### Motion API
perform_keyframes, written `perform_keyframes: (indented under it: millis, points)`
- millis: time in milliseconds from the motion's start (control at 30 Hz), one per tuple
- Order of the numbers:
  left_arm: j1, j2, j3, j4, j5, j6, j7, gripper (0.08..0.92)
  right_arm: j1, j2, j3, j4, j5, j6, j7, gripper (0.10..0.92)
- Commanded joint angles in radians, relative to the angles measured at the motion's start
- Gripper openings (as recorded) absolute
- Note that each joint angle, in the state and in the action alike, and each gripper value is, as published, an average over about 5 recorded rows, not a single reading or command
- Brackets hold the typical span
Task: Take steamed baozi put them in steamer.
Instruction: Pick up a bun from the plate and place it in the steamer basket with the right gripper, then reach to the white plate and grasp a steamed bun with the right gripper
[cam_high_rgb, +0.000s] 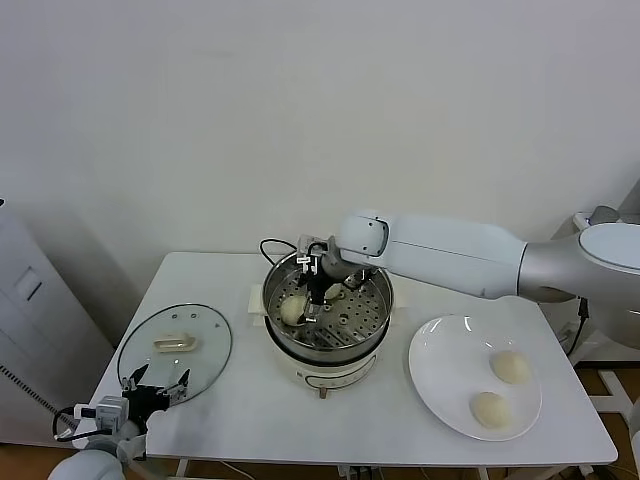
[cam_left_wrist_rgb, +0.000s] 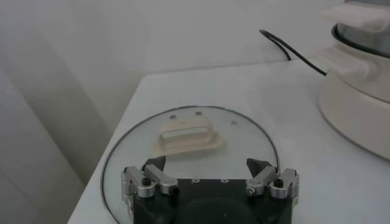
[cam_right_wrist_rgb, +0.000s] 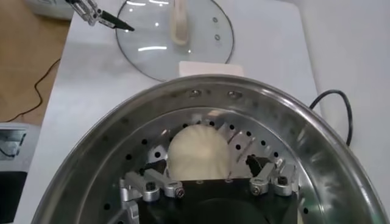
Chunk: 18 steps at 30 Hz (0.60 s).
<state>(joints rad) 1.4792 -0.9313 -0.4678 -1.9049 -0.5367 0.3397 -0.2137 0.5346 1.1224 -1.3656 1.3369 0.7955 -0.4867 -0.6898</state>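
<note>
Right gripper (cam_right_wrist_rgb: 210, 182), jaws wide, hangs inside the steamer (cam_high_rgb: 375, 318), a baozi (cam_right_wrist_rgb: 199, 151) resting on its nine-o'clock side; two wait on the plate (cam_high_rgb: 440, 345).

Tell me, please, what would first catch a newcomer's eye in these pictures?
The right gripper, reaching into the shiny steamer mid-table, stands open around a baozi on the perforated floor. Two more baozi sit on the white plate to its right; the glass lid lies left, beside the open left gripper.
</note>
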Motion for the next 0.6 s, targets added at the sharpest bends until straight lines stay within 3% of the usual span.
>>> perform_keyframes:
  millis: [33,367,600]
  points:
    - [0.005,0.001,-0.007,-0.011,0.0,0.002,-0.001,0.823,0.133,-0.178,-0.027,0.081,-0.086,0.079,-0.183,0.822]
    - [0.016,-0.003,-0.016,-0.023,0.0,0.001,-0.002,0.823,0.439,-0.478,-0.252,0.241,-0.152,0.219,-0.425,0.823]
    - [0.023,-0.004,-0.02,-0.028,0.0,-0.001,-0.002,0.823,0.42,-0.654,-0.337,0.293,-0.302,0.284,-0.458,0.823]
